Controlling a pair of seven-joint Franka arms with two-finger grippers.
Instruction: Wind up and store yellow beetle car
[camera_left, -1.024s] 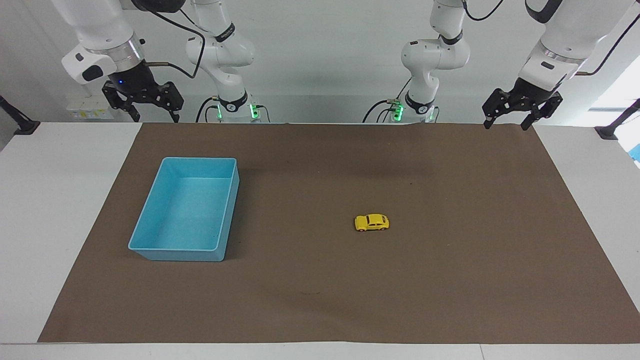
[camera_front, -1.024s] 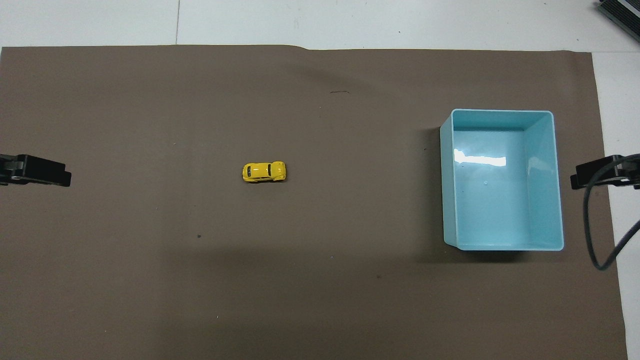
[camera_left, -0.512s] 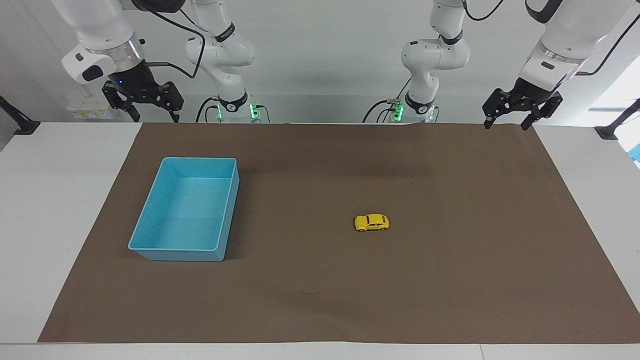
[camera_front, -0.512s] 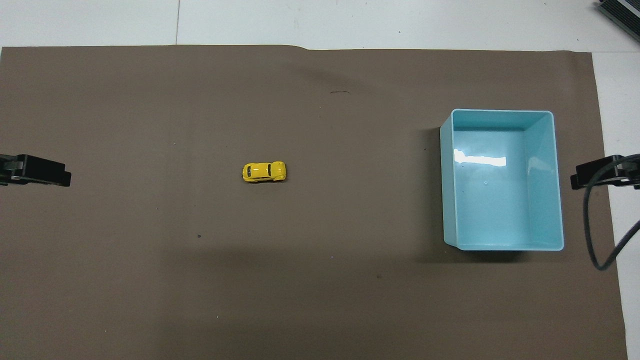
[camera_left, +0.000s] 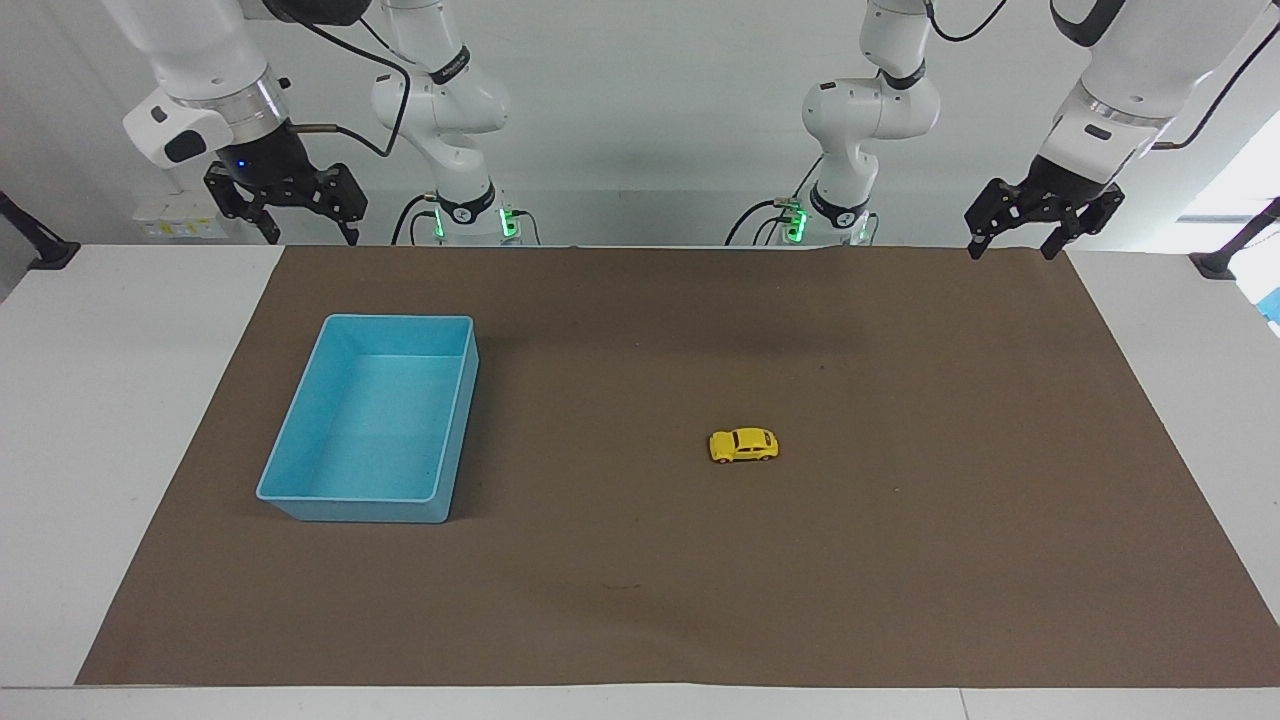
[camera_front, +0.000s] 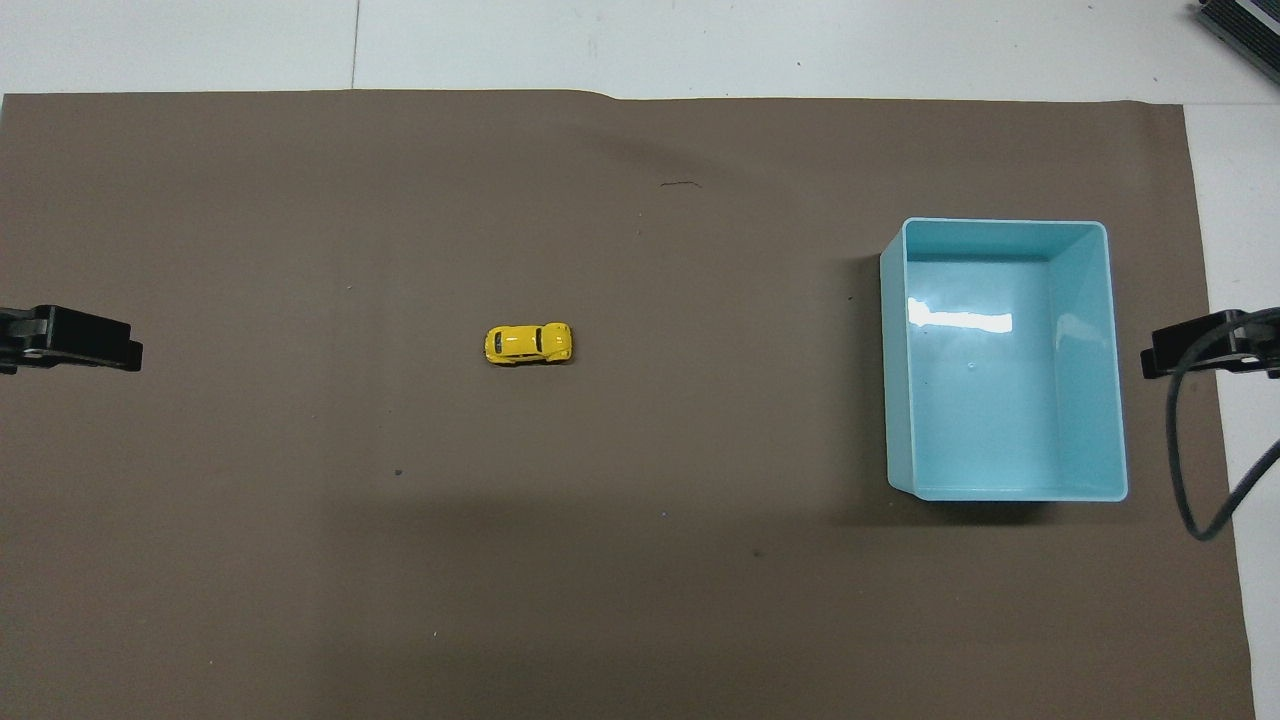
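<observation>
The yellow beetle car (camera_left: 744, 445) (camera_front: 529, 343) stands on its wheels on the brown mat, alone near the mat's middle, toward the left arm's end. My left gripper (camera_left: 1012, 247) hangs open, high over the mat's side edge, far from the car. My right gripper (camera_left: 309, 234) also hangs open and holds nothing, up over the mat's edge. In the overhead view only a dark tip of each shows, the left gripper (camera_front: 85, 340) and the right gripper (camera_front: 1200, 350).
An empty light blue bin (camera_left: 300, 490) (camera_front: 1095, 240) sits on the brown mat (camera_left: 640, 600) toward the right arm's end. White tabletop (camera_left: 110, 400) borders the mat. A black cable (camera_front: 1195, 470) loops by the right gripper's tip.
Both arms have stayed still; the car and bin have not moved.
</observation>
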